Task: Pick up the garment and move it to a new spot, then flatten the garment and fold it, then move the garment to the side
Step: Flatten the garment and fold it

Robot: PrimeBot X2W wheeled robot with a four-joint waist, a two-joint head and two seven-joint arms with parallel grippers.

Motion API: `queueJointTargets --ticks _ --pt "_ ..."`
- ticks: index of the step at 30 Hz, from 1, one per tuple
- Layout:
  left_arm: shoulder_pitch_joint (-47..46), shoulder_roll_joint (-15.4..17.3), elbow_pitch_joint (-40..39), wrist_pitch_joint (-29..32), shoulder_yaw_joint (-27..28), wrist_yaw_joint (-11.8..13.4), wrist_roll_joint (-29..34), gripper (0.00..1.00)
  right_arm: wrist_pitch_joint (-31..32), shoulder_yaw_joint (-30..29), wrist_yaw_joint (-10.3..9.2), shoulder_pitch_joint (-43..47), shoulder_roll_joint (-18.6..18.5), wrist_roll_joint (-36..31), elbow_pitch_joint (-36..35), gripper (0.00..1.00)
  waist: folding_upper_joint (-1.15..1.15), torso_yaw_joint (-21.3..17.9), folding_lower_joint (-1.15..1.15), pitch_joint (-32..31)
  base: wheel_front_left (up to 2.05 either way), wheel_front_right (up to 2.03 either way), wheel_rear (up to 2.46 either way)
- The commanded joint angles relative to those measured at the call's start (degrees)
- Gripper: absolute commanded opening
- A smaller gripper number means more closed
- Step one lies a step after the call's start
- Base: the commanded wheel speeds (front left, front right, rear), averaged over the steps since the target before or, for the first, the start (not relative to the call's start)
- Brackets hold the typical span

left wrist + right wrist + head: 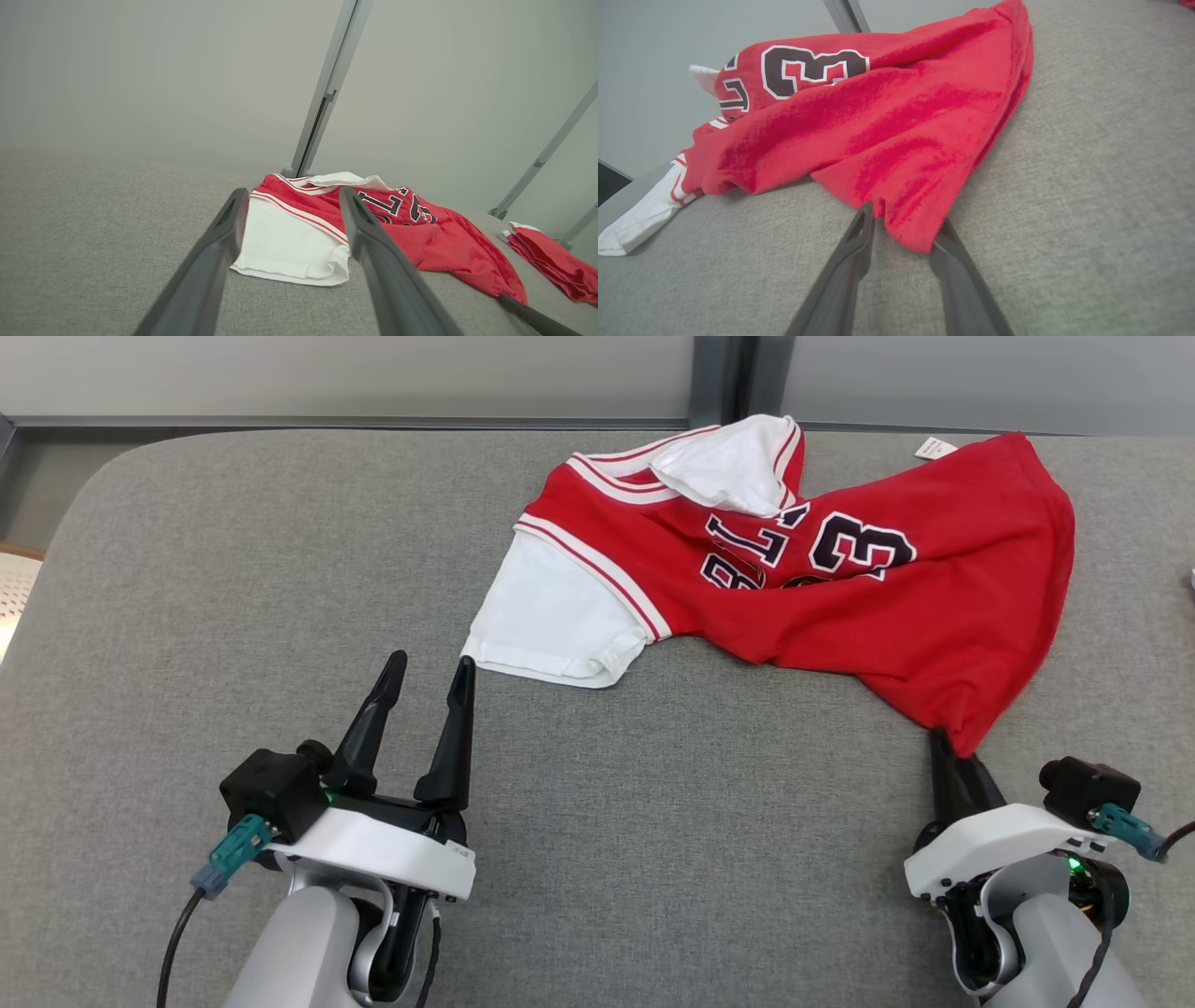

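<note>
While the left gripper (431,661) stands released, tips just beside the white sleeve (551,616), one red jersey (840,607) lies crumpled right of centre on the grey table (653,821), its long axis left-to-right, with open surface before it. The right gripper (954,751) straddles its near corner; whether it is clamped cannot be told.

Right pincer (952,751) tips hidden under garment (915,616) corner, lower right; grip unclear. Chest lettering (803,555) partly folded away. White tag (935,448) at top edge too small to read.
</note>
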Motion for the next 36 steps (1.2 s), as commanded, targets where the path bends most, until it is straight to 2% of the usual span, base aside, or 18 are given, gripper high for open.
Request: queueJointTargets --ticks 1,11,16,22,30,36 --pt "-0.2 0.2 0.2 -0.3 0.5 -0.2 0.2 1.0 -0.9 0.1 0.02 0.3 0.3 -0.5 0.9 0.0 0.0 -0.4 0.0 -0.3 0.0 0.0 0.0" --pt "-0.5 0.2 2.8 -0.3 1.5 0.0 3.5 1.0 -3.8 -3.4 0.01 -0.1 -2.1 -2.0 -3.1 0.0 0.0 -5.6 0.0 -1.5 0.0 0.0 0.0" --pt "-2.0 0.3 7.3 -0.2 1.3 1.7 5.9 1.0 -1.9 -3.0 0.02 0.6 -2.7 -2.1 -5.5 0.0 0.0 -7.4 0.0 -1.5 0.0 0.0 0.0" --pt "-7.2 0.3 17.6 -0.2 -0.6 3.1 5.4 1.0 0.8 -0.8 0.02 1.6 -2.5 -2.5 -8.2 0.0 0.0 -9.0 0.0 -0.8 0.0 0.0 0.0" --pt "-14.4 0.3 29.5 0.1 0.0 7.5 6.0 1.0 1.3 2.8 0.02 1.7 -2.4 -2.7 -11.1 0.0 0.0 -10.2 0.0 0.8 0.0 0.0 0.0" --pt "-19.0 0.3 38.0 0.7 -0.7 6.7 5.7 1.0 1.2 3.9 0.02 0.6 -2.7 -2.6 -11.9 0.0 0.0 -10.7 0.0 1.6 0.0 0.0 0.0"
